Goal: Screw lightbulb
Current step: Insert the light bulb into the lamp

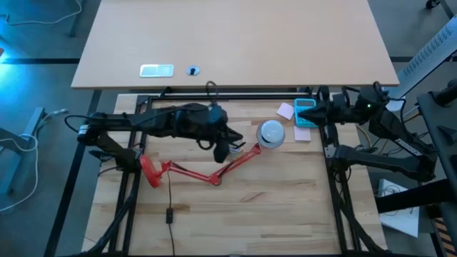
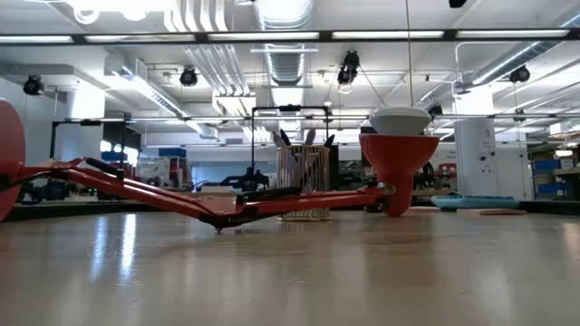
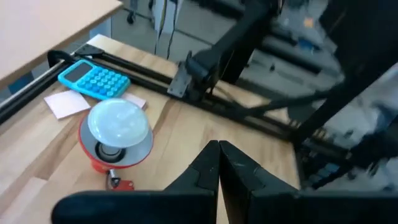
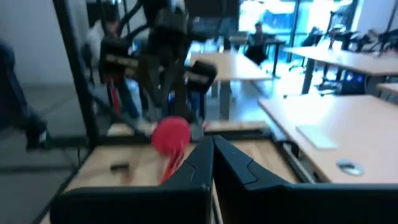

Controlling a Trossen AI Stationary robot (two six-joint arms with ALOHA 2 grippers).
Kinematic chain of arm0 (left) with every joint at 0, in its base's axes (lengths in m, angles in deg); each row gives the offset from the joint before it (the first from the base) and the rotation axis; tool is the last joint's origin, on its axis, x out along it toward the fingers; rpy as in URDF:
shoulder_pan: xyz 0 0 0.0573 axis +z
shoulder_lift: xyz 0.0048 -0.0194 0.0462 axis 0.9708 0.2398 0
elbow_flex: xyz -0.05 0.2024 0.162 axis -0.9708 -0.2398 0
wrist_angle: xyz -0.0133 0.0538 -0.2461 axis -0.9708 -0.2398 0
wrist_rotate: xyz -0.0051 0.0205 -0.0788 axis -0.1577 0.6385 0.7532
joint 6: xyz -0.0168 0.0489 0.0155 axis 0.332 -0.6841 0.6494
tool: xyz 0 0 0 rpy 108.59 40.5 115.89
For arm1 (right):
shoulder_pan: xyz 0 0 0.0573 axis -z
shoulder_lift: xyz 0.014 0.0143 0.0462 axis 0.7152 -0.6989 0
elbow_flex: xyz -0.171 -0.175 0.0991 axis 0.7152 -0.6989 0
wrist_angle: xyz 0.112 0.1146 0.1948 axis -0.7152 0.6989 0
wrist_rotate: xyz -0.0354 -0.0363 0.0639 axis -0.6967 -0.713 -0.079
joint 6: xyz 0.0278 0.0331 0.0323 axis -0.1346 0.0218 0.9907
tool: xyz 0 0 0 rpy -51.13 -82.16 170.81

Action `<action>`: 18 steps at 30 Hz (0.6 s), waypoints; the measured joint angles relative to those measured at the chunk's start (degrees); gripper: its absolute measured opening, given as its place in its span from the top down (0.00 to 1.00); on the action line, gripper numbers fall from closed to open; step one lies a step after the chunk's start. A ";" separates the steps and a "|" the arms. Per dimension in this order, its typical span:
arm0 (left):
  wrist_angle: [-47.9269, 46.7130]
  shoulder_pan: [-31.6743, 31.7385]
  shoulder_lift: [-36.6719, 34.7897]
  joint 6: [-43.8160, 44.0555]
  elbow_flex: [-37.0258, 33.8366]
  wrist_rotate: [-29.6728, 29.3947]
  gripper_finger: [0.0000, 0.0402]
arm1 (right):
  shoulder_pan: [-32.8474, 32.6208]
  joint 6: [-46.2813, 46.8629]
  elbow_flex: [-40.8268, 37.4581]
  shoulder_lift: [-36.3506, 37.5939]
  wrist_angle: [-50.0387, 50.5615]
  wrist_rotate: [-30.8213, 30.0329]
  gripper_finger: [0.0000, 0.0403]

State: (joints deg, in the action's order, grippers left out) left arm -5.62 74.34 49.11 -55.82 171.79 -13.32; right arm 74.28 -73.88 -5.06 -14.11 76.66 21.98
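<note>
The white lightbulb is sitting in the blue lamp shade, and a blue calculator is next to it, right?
Not quite. The lamp shade is red, not blue; the left wrist view shows it. The white lightbulb does sit in it, and the blue calculator is next to it.

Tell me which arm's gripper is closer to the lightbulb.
The left gripper, shut just left of the lightbulb; the right gripper is moving at the table's right edge.

The left arm is reaching in from the left side across the back of the table, its wrist bending down near the middle. The left gripper (image 1: 222, 148) is pointing toward the table's right side, its fingers (image 3: 208, 163) pressing together. The right arm is moving at the right edge, and the right gripper (image 4: 212, 149) has its fingers closed.
</note>
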 joint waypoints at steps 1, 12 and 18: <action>-0.01 0.02 -0.69 1.71 0.00 -0.69 1.00 | 0.00 0.97 0.00 -0.53 -2.16 0.03 1.00; -6.28 0.09 -6.70 2.47 0.00 -1.39 1.00 | 0.05 -6.04 -0.11 -6.68 -12.70 0.53 1.00; -4.24 -1.37 -10.58 -10.87 -0.19 -1.50 1.00 | -2.07 -2.97 -0.28 -8.78 -16.09 0.08 1.00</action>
State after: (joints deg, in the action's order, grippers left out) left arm -9.86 72.97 38.53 -66.70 171.59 -14.82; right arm 72.21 -76.85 -5.34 -22.89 60.57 22.06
